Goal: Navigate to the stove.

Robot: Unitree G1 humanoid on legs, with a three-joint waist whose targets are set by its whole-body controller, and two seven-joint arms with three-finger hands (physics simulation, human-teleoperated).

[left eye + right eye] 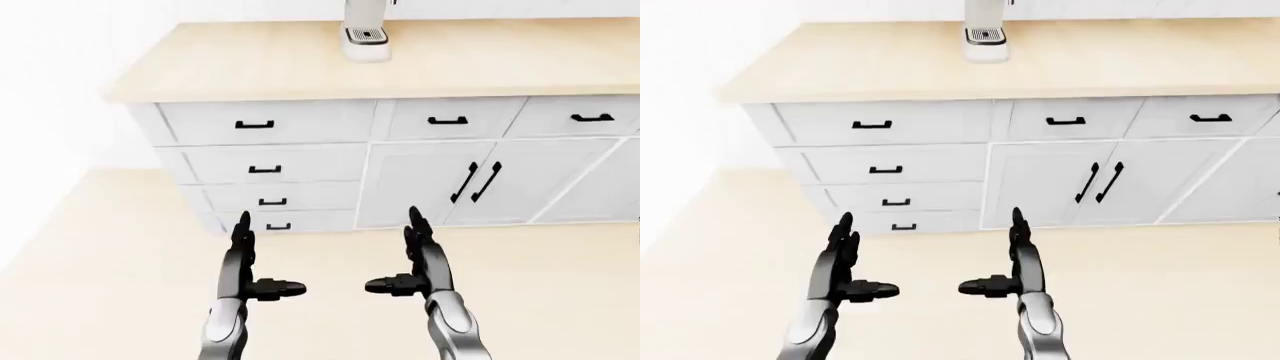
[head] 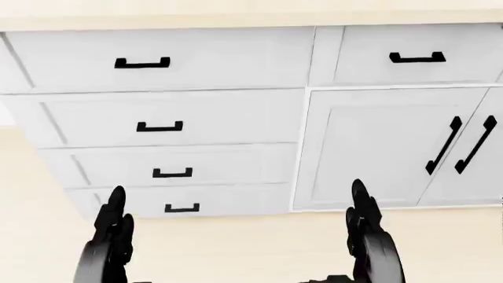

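Still empty: left hand [image 1: 243,266] and right hand [image 1: 420,262] hung released, fingers extended, thumbs turned inward, grasping nothing. Both hovered over floor [image 1: 100,247], left just below drawer stack [image 1: 265,169], right just below double doors. Double doors [image 1: 478,182] stood right of drawer stack; coffee machine [image 1: 366,34] sat on countertop [image 1: 250,64] above it. Stove not visible. Risk: walking onward could strike cabinets, since they stood close.
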